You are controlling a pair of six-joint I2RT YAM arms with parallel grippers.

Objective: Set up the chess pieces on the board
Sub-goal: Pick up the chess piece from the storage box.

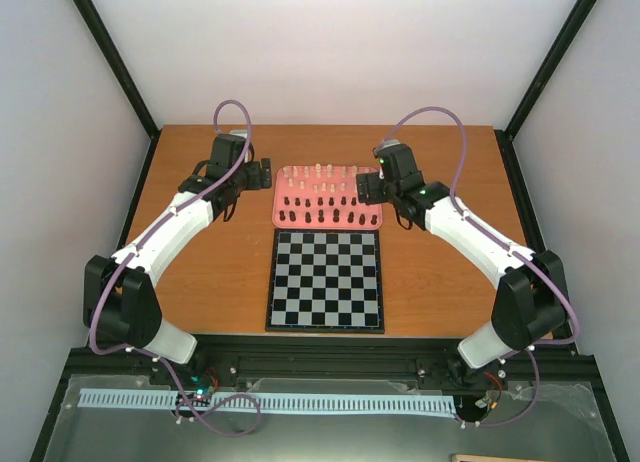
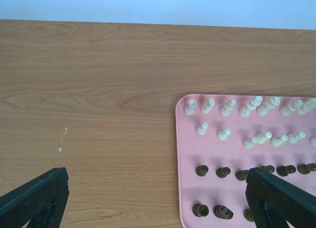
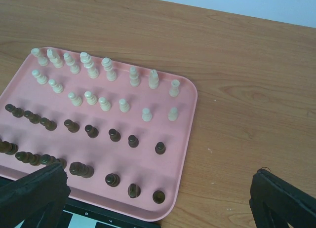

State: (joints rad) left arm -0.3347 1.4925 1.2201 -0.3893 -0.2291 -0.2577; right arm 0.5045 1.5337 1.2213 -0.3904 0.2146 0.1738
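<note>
The chessboard (image 1: 325, 280) lies bare in front of the pink tray (image 1: 372, 220); its edge shows in the right wrist view (image 3: 98, 219). All chess pieces stand on the tray: cream pieces (image 1: 318, 170) in the back rows, dark pieces (image 1: 320, 203) in the front rows. My left gripper (image 1: 266, 173) is open and empty above the tray's left edge (image 2: 178, 154), with cream pieces (image 2: 224, 134) and dark pieces (image 2: 202, 170) ahead of it (image 2: 158, 208). My right gripper (image 1: 361, 188) is open and empty above the tray's right end (image 3: 190, 119), over dark pieces (image 3: 114, 134) and cream pieces (image 3: 123, 105); it spans the tray's near corner (image 3: 158, 208).
The wooden table (image 1: 200, 272) is bordered by pale walls and a black frame (image 1: 120, 62). Bare wood lies left of the tray (image 2: 89, 114) and right of it (image 3: 247, 104). The arm bases sit at the near edge.
</note>
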